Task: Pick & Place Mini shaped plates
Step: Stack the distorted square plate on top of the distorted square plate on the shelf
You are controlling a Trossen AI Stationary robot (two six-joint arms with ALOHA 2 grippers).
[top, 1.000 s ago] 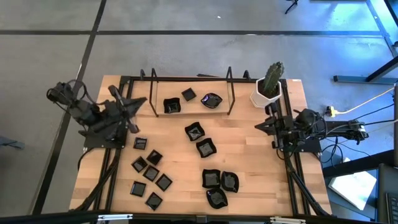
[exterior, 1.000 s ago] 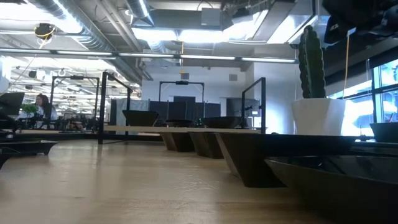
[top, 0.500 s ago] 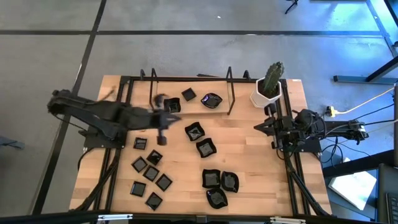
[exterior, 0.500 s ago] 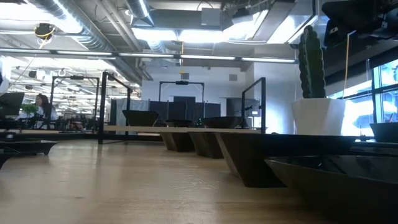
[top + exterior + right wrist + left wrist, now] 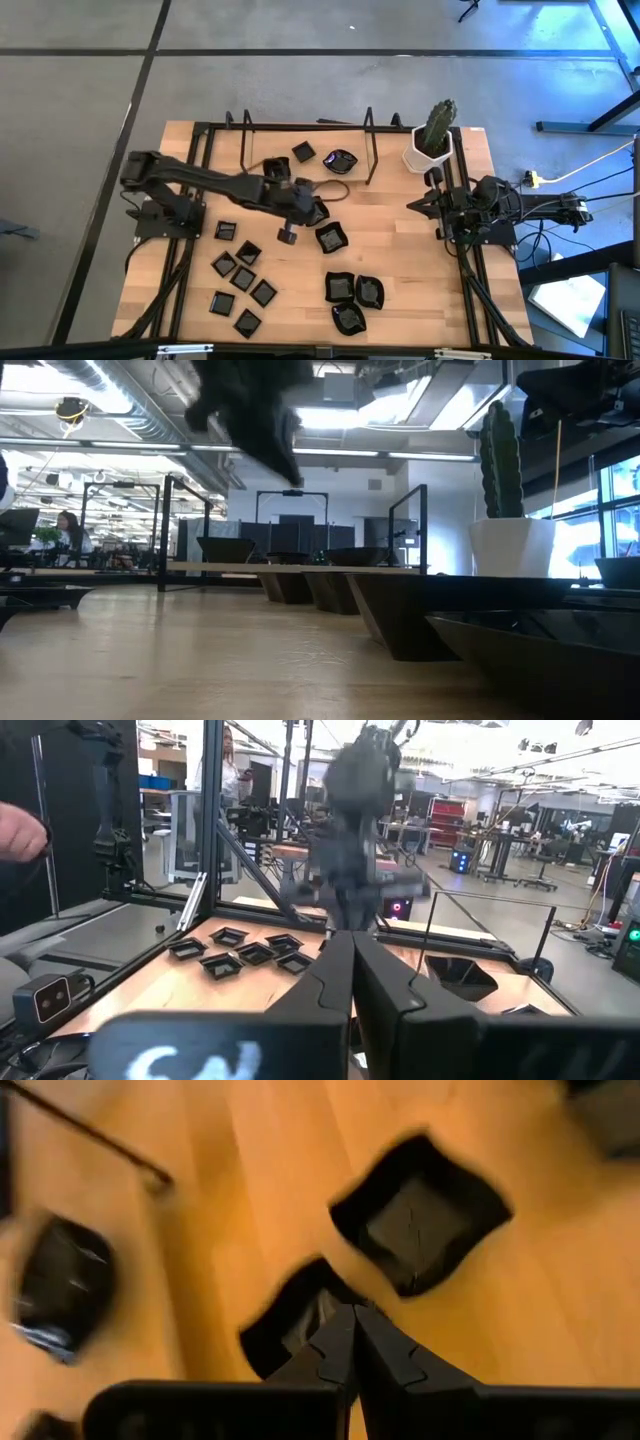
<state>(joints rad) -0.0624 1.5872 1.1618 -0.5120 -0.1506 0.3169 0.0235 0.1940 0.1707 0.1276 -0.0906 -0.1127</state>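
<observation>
Over the middle of the light wooden table, the left gripper hangs on a long stretched-out dark arm, fingers pinched tight together with nothing between them. Straight under its fingertips in the left wrist view sits one glossy black raised-rim square dish, and just past that is a second black raised-rim dish, the two close but not touching. Off to one side of the gripper there's a rounded wavy-edged black dish, pretty blurry.

From overhead, a cluster of little flat black square plates lies on the near side of the left gripper, toward the table's front edge, and three rounded wavy-edged black dishes sit bunched together further out from it. Behind the gripper, a few more black dishes rest inside the thin black wire frame at the back.

The right gripper is parked way over at the far edge, well apart from everything, fingers clamped closed and empty too. Right by it stands the white pot with a green cactus.

In the low view the left arm is just a dark smear up top.
</observation>
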